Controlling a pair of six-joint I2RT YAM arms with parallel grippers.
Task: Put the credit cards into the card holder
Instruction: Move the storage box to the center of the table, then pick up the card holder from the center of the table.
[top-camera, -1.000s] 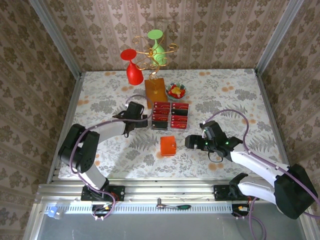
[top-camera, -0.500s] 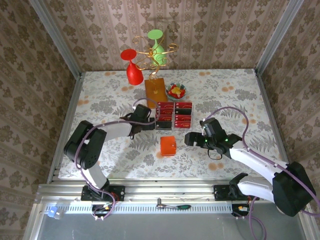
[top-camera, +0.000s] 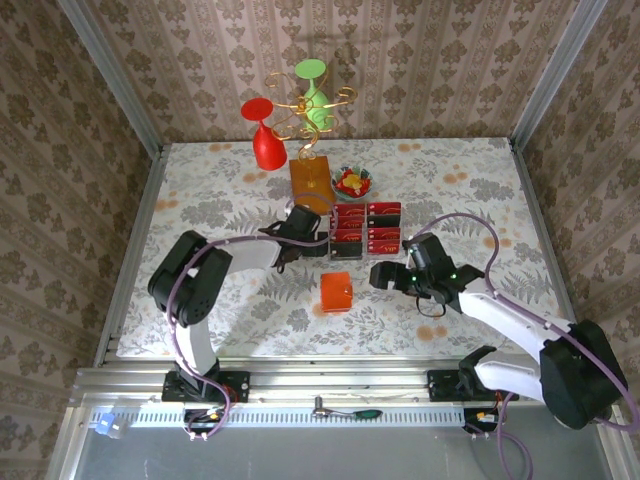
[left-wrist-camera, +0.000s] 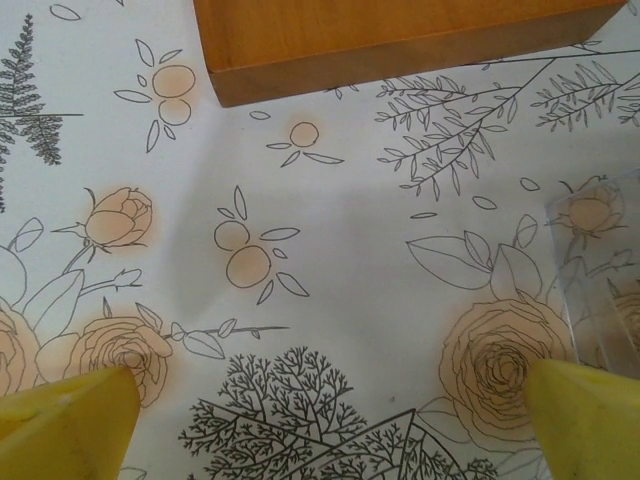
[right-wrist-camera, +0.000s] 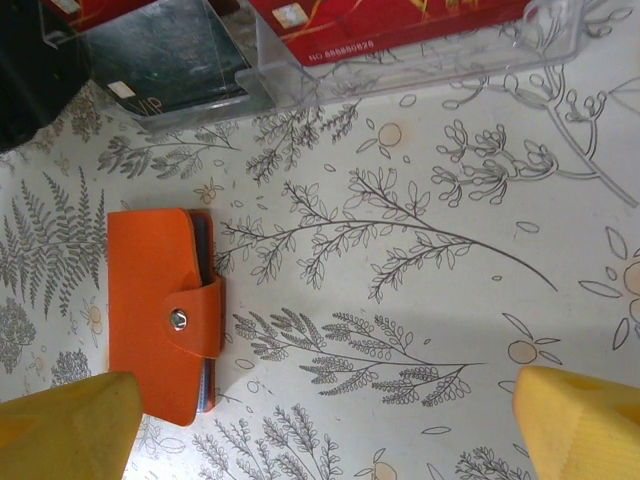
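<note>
The credit cards (top-camera: 366, 227) are red or black and lie in rows in a clear tray beside the wooden block. In the right wrist view a red card (right-wrist-camera: 400, 20) and a black one (right-wrist-camera: 165, 55) show at the top edge. The orange card holder (top-camera: 336, 292) lies snapped shut on the tablecloth in front of the tray. It sits just left of my right gripper (top-camera: 382, 275), which is open over bare cloth, holder (right-wrist-camera: 160, 310) by its left finger (right-wrist-camera: 60, 435). My left gripper (top-camera: 312, 230) is open at the tray's left edge (left-wrist-camera: 600, 280), nothing between its fingers (left-wrist-camera: 60, 420).
A brown wooden block (top-camera: 311, 183) stands behind the left gripper, block (left-wrist-camera: 400, 40) close ahead in the left wrist view. A bowl of red and yellow candies (top-camera: 352, 182) sits behind the tray. Red (top-camera: 265, 140) and green (top-camera: 315, 90) goblets with a gold wire stand are at the back.
My left gripper has swept right along the table, and the clear tray of cards has slid right with it. The right gripper and the orange holder have hardly moved.
</note>
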